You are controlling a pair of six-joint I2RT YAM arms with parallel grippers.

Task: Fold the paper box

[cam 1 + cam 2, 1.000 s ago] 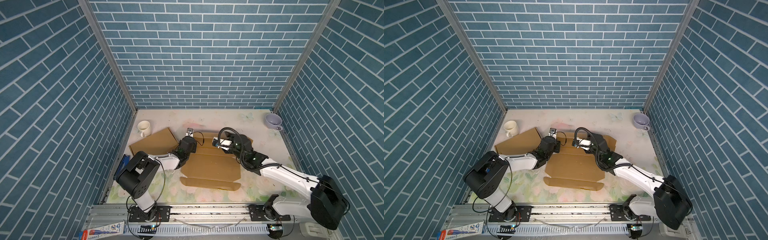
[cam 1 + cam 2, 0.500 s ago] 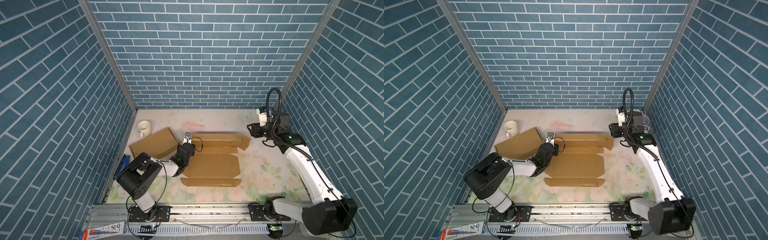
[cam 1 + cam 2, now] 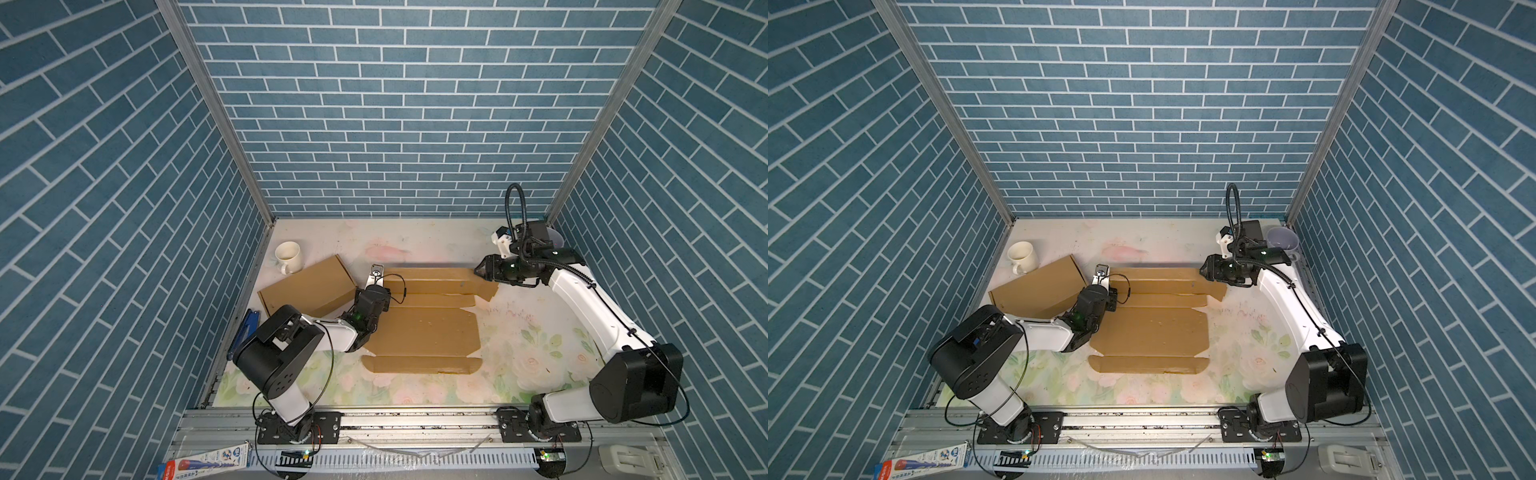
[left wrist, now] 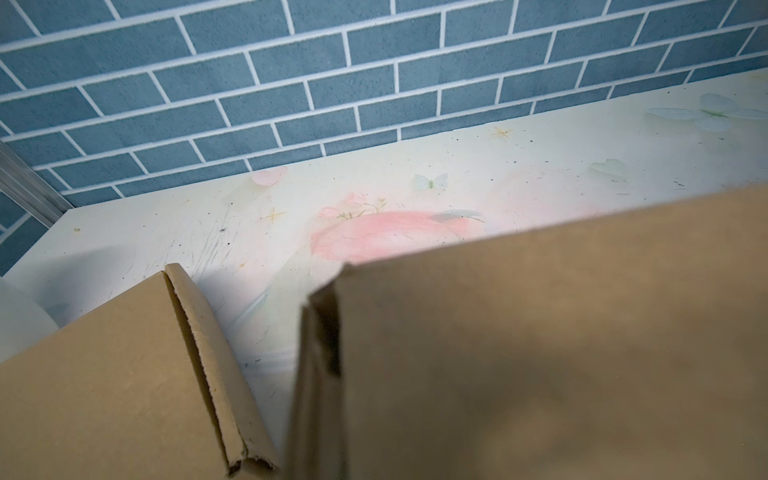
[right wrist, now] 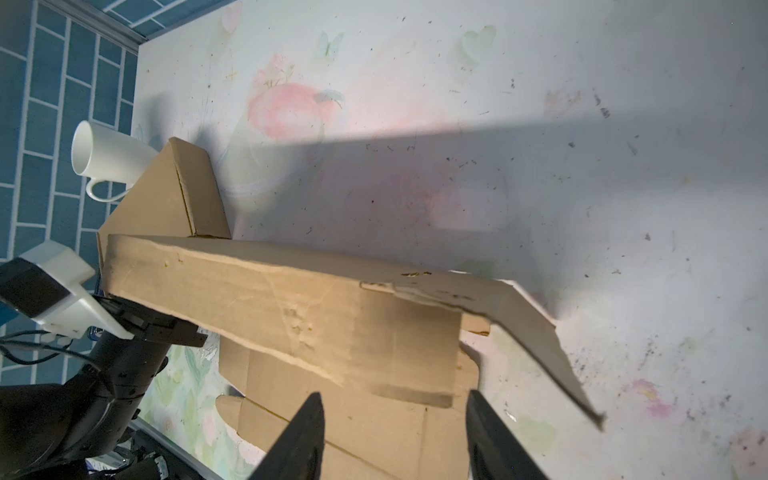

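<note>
Cardboard paper box (image 3: 424, 332) lies on the worktop (image 3: 519, 345), mostly flat: only its far panel is raised, near and side flaps unfolded. At the far-left corner sits the left hand (image 3: 377, 284), jaws together; the right hand (image 3: 478, 270), jaws apart, hovers by the far-right flap.

The left arm (image 3: 332, 332) rises from its base at the desk's near edge, folds at the elbow and lies low, its forearm reaching toward the middle of the desk. The left hand (image 3: 379, 289) points toward the far edge with its jaws shut, and its fingertips are hidden in every view. The right arm (image 3: 582, 299) stretches from its base along the desk's right edge toward the far right corner. There the wrist bends so that the right hand (image 3: 482, 269) points left and steeply down. Its jaws stand apart, and the two dark fingers (image 5: 301, 436) clasp nothing.
</note>
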